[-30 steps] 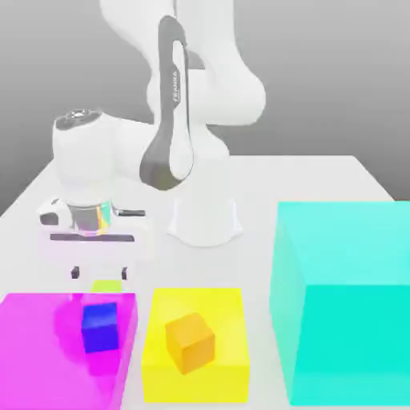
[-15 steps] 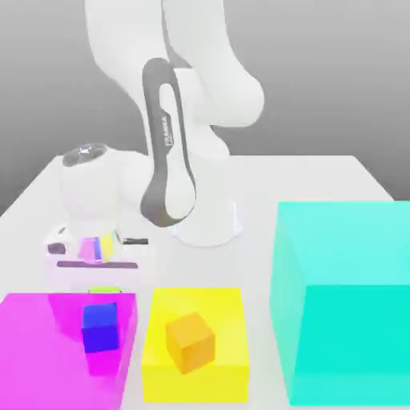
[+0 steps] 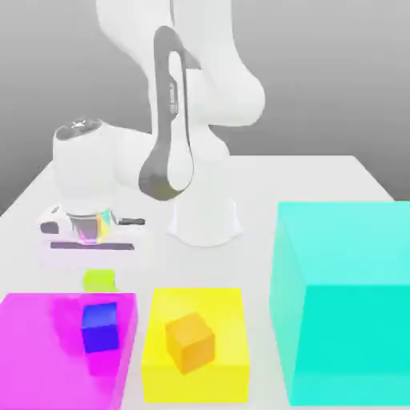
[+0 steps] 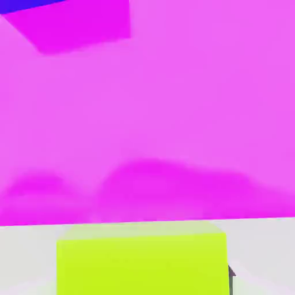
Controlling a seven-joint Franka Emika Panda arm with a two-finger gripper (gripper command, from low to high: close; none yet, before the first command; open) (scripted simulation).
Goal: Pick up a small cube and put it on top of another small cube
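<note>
The small lime yellow-green cube [image 3: 100,279] hangs just under my hand, slightly above the table, at the far edge of the magenta block [image 3: 36,352]. My gripper [image 3: 100,276] is shut on it. In the hand view the lime cube [image 4: 142,262] sits wide and close, with a dark fingertip [image 4: 231,274] against one side. The blue cube [image 3: 100,327] rests on the magenta block, just in front of the lime cube. The orange cube [image 3: 190,342] rests on the yellow block [image 3: 228,316].
A large cyan block [image 3: 344,296] stands at the exterior view's right. The robot's white base [image 3: 204,220] rises behind the blocks on the light table [image 3: 320,176]. The hand view looks down on the magenta block's top [image 4: 173,115] and a corner of the blue cube [image 4: 29,4].
The hand dropped down over the lime cube, then rose again. The lime cube now shows higher, lifted with the hand.
</note>
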